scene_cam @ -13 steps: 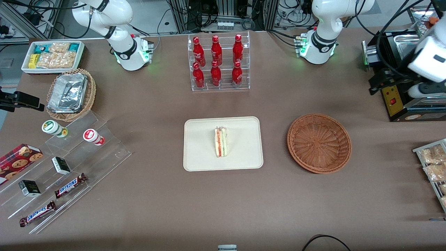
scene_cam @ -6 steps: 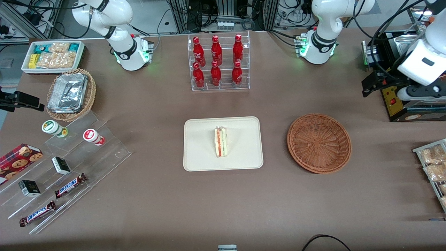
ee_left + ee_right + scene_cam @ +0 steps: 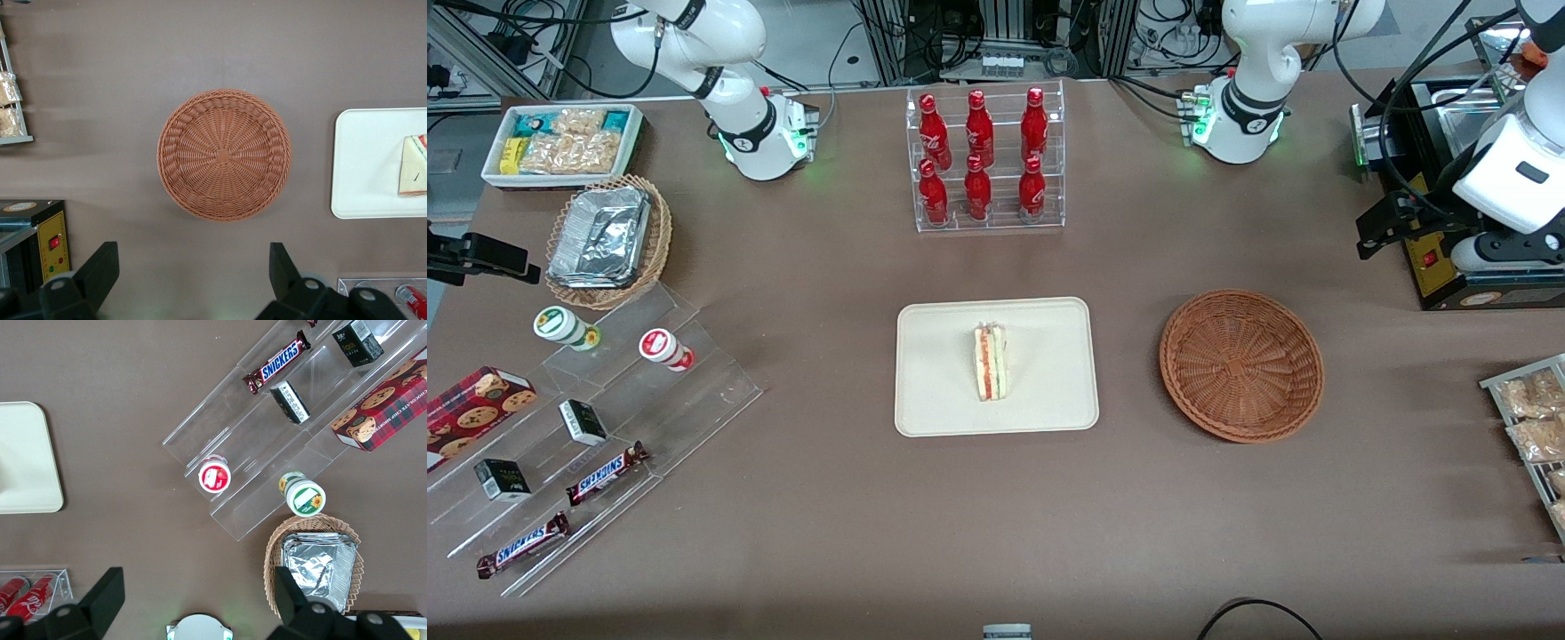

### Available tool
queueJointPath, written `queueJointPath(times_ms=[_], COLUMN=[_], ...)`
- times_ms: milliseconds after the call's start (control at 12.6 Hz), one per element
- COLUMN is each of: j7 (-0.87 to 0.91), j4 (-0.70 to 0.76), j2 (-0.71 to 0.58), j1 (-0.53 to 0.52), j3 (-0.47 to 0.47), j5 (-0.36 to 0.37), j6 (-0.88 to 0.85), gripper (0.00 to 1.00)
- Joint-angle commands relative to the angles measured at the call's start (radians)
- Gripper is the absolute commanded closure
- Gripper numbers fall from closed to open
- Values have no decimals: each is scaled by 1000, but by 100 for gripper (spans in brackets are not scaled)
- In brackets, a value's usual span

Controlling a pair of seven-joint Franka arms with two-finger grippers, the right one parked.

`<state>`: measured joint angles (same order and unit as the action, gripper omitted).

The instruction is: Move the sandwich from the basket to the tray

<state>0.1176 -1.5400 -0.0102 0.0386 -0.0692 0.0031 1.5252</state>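
Front view is showing the soft, light sandwich [image 3: 991, 362] lying on the tray [image 3: 934, 373], best pinched gently across its bread faces, while the gripper [image 3: 189, 283] is hanging wide open and empty near the vacant basket [image 3: 1241, 364].

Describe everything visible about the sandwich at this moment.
The sandwich is a small triangular wedge of pale beige bread, its cut edge showing red, pink and pale green filling layers. It rests near the middle of the cream tray, touching only the tray. The wicker basket beside it holds nothing. The gripper hangs open and apart from the sandwich, above the table near the basket.
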Motion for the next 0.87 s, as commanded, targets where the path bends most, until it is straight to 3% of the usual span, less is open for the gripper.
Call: queueJointPath(times_ms=[0, 792], j7=[-12, -42], j4=[31, 31], j2=[13, 13], j1=[14, 12], j3=[14, 43], j5=[0, 18], j6=[-10, -11], gripper=[1, 1])
